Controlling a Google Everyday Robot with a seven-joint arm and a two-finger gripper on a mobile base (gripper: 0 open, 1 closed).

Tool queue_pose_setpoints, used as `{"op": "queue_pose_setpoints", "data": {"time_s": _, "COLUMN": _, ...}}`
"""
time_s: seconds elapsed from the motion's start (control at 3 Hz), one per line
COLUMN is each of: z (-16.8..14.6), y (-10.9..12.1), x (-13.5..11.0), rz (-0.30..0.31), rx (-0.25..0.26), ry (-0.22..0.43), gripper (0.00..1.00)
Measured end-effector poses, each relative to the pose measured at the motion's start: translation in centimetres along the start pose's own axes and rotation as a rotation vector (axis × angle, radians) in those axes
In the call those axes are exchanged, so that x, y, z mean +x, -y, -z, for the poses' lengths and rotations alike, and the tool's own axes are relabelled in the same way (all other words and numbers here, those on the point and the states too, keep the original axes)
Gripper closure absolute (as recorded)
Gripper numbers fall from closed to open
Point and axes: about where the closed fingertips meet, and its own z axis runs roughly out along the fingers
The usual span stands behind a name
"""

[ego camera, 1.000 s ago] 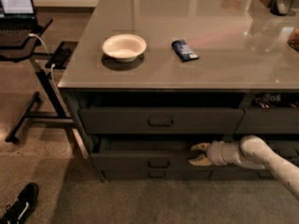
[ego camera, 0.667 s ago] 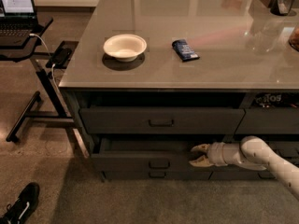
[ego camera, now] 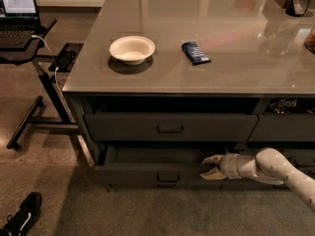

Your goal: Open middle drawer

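The wide dark-grey middle drawer (ego camera: 142,173) has slid slightly further out from under the grey table, baring a little more of its shallow tray. The cream-coloured gripper (ego camera: 212,167), at the drawer's front edge right of the handle, has drawn back with it.

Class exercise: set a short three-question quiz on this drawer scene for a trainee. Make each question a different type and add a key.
1. True or false: the white bowl sits on the countertop, left of the blue snack packet.
2. Multiple choice: the hand is at (A) the bowl, (B) the front of the pulled-out middle drawer, right of its handle, (C) the snack packet.
3. Short answer: is the upper drawer open or shut?
Key: 1 true; 2 B; 3 shut.
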Motion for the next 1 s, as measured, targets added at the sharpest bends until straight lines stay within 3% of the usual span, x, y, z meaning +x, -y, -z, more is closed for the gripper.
{"op": "queue_pose_setpoints", "data": {"time_s": 0.33, "z": 0.46, "y": -1.25, "x": 0.16, "rz": -0.016, "rx": 0.010, "ry": 0.008, "gripper": 1.00}}
{"op": "queue_pose_setpoints", "data": {"time_s": 0.67, "z": 0.45, "y": -1.23, "x": 0.16, "rz": -0.016, "rx": 0.010, "ry": 0.008, "gripper": 0.83}}
{"op": "queue_pose_setpoints", "data": {"time_s": 1.0, "z": 0.44, "y": -1.24, "x": 0.15, "rz": -0.016, "rx": 0.010, "ry": 0.009, "gripper": 0.60}}
